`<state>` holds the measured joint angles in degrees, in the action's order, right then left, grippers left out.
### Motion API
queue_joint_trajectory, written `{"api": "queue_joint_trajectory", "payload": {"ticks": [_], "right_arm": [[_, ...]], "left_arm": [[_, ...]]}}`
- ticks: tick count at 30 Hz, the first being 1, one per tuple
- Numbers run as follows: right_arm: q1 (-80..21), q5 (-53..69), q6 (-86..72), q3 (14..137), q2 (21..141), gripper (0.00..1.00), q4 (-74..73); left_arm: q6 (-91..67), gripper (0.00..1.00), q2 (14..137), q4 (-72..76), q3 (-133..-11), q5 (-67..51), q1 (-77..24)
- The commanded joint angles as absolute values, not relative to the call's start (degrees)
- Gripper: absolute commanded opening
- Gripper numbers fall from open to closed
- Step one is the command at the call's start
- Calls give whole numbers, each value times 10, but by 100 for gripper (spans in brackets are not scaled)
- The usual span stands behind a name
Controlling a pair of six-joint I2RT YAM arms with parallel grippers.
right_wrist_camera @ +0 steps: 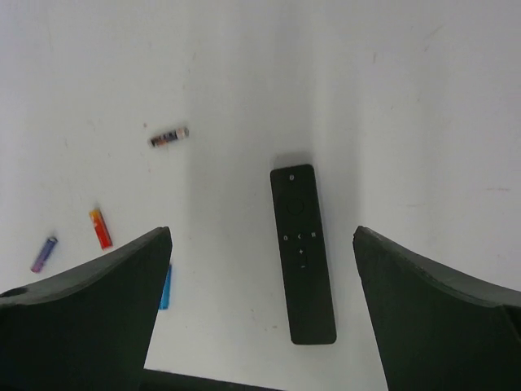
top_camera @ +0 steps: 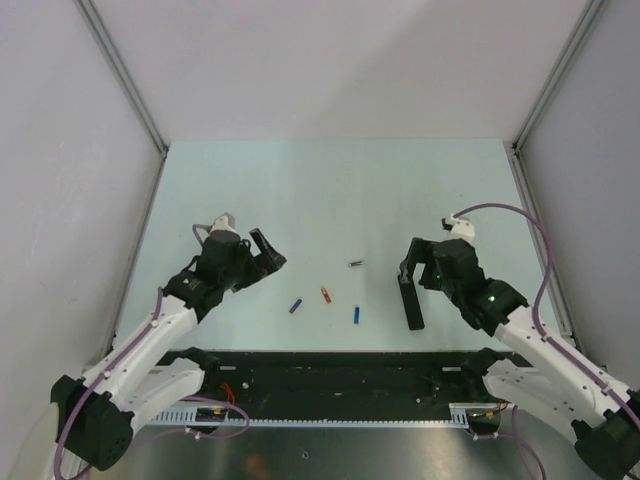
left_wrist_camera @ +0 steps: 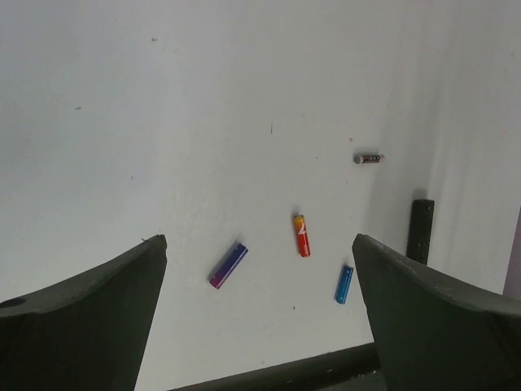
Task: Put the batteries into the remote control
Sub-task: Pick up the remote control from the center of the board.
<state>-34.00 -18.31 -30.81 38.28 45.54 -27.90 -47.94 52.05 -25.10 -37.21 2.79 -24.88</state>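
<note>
Right wrist view has the remote control [right_wrist_camera: 302,254] lying flat on the pale table [right_wrist_camera: 407,98], button face up. It is a slim black bar with a round pad at its far end and small buttons below. To its left the batteries lie scattered apart: silvery-dark battery [right_wrist_camera: 168,137] farthest, then red-orange battery [right_wrist_camera: 100,228], purple-blue battery [right_wrist_camera: 44,254] and bright blue battery [right_wrist_camera: 165,287] nearest. Above the remote the right gripper [right_wrist_camera: 260,309] hangs spread wide, holding nothing. Over on the left, the left gripper [left_wrist_camera: 260,309] is equally wide and empty.
</note>
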Motion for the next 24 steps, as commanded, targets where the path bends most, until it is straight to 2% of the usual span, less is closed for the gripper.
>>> {"api": "queue_joint_trajectory", "payload": {"ticks": [1, 7, 14, 24], "right_arm": [[-377, -209, -308, 388, 516, 97, -305], [-403, -237, -331, 399, 633, 94, -331], [-392, -217, -321, 398, 685, 92, -312], [-393, -174, -300, 387, 748, 77, -265]], "left_arm": [[-467, 100, 499, -229, -344, -18, -247], [-456, 100, 460, -207, -316, -31, -248], [-434, 99, 397, -194, -283, -60, -248], [-422, 97, 356, -194, -271, -70, -248]]}}
